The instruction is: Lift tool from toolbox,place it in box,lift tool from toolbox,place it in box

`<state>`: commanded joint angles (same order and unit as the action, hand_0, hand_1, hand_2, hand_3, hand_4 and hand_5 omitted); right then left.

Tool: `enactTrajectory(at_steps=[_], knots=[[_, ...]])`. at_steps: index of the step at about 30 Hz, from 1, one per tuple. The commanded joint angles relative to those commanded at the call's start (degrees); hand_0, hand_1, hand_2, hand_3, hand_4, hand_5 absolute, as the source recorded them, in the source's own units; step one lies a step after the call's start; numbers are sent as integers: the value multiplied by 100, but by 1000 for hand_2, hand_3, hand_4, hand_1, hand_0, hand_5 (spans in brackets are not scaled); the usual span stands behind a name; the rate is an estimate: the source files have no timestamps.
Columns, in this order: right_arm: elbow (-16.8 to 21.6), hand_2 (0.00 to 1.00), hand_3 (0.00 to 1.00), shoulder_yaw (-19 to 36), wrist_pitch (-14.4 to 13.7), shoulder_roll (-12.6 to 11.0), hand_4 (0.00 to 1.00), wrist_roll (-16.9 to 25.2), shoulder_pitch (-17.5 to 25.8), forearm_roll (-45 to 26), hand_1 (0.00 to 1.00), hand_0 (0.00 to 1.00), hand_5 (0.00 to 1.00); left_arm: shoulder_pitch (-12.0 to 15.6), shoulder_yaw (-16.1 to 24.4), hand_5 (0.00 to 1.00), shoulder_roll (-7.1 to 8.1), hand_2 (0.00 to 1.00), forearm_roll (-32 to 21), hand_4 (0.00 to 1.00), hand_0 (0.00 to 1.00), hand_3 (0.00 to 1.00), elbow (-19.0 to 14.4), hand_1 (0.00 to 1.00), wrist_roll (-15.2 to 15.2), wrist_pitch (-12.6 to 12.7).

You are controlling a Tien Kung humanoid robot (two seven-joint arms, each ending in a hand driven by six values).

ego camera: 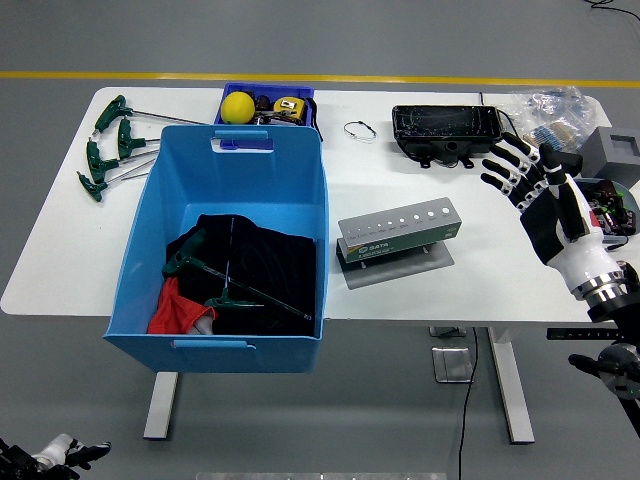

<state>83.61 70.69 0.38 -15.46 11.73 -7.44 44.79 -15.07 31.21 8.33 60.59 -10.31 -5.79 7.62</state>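
Observation:
A big blue box (326, 200) stands on the left half of the white table. It holds black cloth, something red, and green T-handle keys (212, 278). Several more green T-handle keys (110, 148) lie on the table left of the box. A black toolbox (445, 126) lies at the back right. My right hand (520, 170) hovers over the table's right side, just right of the toolbox. Its fingers are spread and it holds nothing. My left hand (52, 455) shows at the bottom left corner, below table level.
A small blue bin (270, 89) with a yellow ball (238, 106) and a tape measure stands behind the box. A grey tool stand (398, 236) sits mid-table. A plastic bag (548, 104) and a grey block (612, 152) lie at the back right, and a small wire loop (359, 130) at the back middle.

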Motion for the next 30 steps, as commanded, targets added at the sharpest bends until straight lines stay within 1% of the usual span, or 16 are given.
enactTrajectory(at_steps=[9, 20, 25, 30], knots=[[-4, 797, 808, 4, 6, 1, 998, -11, -12, 11, 759, 803, 859, -6, 116, 669, -10, 676, 82, 659, 705, 628, 0, 661, -3, -18], [-16, 796, 806, 33, -9, -3, 998, -14, -5, -7, 754, 795, 858, -14, 34, 670, -1, 676, 60, 660, 705, 627, 0, 662, -19, 17], [-23, 792, 805, 44, -26, -3, 998, -11, -13, -45, 746, 793, 861, -21, -100, 670, 20, 675, -20, 660, 704, 627, 0, 661, 0, 10], [-27, 790, 804, 69, -27, -5, 998, -3, 11, -59, 746, 791, 866, -5, -98, 670, 10, 675, 7, 660, 705, 628, 0, 662, -10, 23]])
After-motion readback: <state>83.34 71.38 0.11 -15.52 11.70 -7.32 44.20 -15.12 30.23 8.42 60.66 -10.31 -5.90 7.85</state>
